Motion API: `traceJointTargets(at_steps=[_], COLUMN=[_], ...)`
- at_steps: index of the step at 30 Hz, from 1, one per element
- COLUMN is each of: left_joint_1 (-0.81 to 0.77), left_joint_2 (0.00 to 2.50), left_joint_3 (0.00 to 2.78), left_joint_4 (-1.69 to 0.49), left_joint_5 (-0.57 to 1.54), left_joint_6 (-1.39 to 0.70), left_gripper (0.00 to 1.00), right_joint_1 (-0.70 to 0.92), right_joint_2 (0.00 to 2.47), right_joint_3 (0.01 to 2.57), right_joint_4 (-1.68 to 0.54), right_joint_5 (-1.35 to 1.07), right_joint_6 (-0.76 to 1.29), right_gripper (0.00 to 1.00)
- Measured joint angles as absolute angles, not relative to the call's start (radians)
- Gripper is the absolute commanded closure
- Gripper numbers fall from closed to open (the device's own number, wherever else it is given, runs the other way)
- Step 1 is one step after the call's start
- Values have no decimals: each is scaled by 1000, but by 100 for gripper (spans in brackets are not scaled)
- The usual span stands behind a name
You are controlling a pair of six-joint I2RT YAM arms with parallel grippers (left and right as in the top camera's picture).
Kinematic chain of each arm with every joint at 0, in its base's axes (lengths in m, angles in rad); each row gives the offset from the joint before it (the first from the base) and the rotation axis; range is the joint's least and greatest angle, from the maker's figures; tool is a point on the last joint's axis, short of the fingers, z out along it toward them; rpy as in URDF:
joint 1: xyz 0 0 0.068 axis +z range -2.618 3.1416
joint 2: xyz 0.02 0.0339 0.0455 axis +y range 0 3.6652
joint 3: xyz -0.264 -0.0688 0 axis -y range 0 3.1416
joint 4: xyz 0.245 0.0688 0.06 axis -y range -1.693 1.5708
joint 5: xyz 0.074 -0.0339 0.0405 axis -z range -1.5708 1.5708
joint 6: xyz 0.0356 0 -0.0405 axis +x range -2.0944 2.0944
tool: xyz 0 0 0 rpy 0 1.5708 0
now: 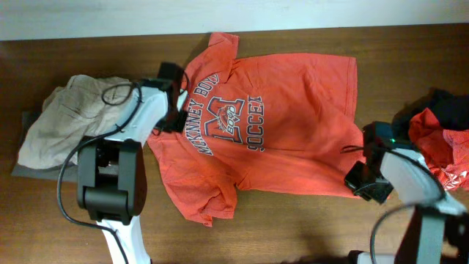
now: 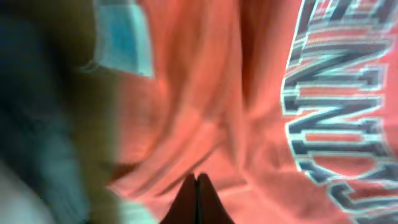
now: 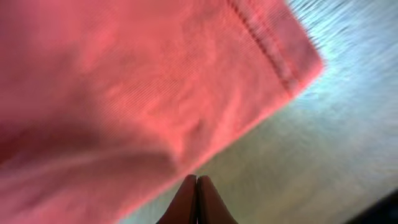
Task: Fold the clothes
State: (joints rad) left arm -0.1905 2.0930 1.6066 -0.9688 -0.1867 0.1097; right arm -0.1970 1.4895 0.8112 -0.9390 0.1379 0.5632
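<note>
Far left: a beige heap (image 1: 58, 125) lies bunched, clear of the work. The left gripper (image 2: 198, 180), clenched, sits at the collar of the orange T-shirt (image 1: 293, 125), which lies spread print-up on the bench (image 1: 308, 227). Whether cloth is pinched cannot be told. The right gripper (image 3: 196, 180), likewise clenched, sits at the hem corner, presumably to begin a fold. A red shirt (image 1: 440, 150) and a black garment (image 1: 448, 106) crowd the right edge.
</note>
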Motion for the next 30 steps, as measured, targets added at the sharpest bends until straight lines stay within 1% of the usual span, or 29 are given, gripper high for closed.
traceJointTargets(at_steps=[4, 7, 9, 10, 11, 12, 14, 15, 20, 21, 25, 29, 30], left_joint_1=[-202, -216, -218, -219, -219, -219, -219, -219, -219, -219, -219, -219, -219], left_joint_2=[2093, 2090, 2089, 2089, 2090, 2092, 2109, 2122, 2256, 2281, 2364, 2388, 2393], left_joint_3=[1771, 1867, 1877, 1877, 1877, 1877, 1880, 1880, 1882, 1880, 1880, 1880, 1880], left_joint_4=[-1010, -921, -817, -782, -748, -713, -643, -606, -410, -374, -202, -142, -138], left_joint_5=[-192, -163, -102, -77, -46, -22, 17, 29, 77, 86, 114, 149, 166], left_joint_6=[113, 121, 142, 152, 160, 165, 186, 187, 227, 236, 262, 270, 270], left_gripper=[98, 97, 89, 85, 81, 73, 63, 57, 47, 43, 41, 49, 53], right_joint_1=[-197, -197, -197, -197, -197, -197, -197, -197, -197, -197, -197, -197, -197], right_joint_2=[1336, 1225, 1179, 1173, 1171, 1174, 1188, 1196, 1215, 1215, 1215, 1215, 1215], right_joint_3=[872, 935, 955, 959, 962, 962, 962, 962, 962, 962, 962, 962, 962], right_joint_4=[-927, -846, -765, -748, -732, -717, -717, -717, -738, -745, -793, -822, -827], right_joint_5=[57, -39, -113, -133, -158, -196, -245, -266, -373, -386, -414, -421, -421], right_joint_6=[468, 406, 377, 369, 365, 356, 341, 329, 271, 265, 249, 234, 232], right_gripper=[96, 96, 94, 91, 86, 78, 69, 67, 65, 65, 64, 64, 63])
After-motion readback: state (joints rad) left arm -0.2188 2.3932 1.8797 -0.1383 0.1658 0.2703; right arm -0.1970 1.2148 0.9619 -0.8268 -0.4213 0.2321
